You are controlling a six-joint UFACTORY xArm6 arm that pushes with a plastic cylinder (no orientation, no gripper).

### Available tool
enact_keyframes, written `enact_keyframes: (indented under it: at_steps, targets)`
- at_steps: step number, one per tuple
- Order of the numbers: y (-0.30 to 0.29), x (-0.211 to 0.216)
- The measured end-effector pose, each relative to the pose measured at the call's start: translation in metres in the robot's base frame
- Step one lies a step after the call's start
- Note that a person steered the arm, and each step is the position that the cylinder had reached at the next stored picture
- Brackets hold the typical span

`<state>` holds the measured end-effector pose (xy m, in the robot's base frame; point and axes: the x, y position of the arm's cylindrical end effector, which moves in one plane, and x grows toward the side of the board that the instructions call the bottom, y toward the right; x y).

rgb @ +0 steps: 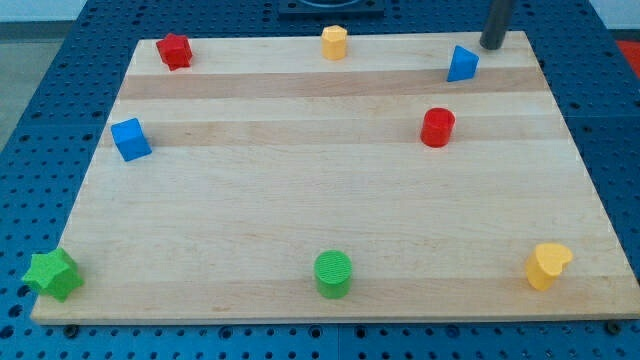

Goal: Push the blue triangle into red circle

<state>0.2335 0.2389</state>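
Note:
The blue triangle (461,64) lies near the board's top right. The red circle (437,128) stands below it and slightly to the left, with a clear gap between them. My tip (492,47) is at the board's top edge, just up and to the right of the blue triangle, apart from it by a small gap.
A wooden board (330,250) holds a red star (174,51) and yellow hexagon (334,43) along the top, a blue cube (130,139) at left, a green star (53,274), green circle (334,274) and yellow heart (547,265) along the bottom.

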Motion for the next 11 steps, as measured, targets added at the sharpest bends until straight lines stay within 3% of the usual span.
enact_keyframes:
  at_steps: [2,3,5,6,8,11]
  targets:
    - [-0.071,0.061]
    - [-0.07,0.064]
    - [-0.067,0.023]
    - [-0.091,0.031]
    - [-0.102,0.086]
    - [-0.101,0.096]
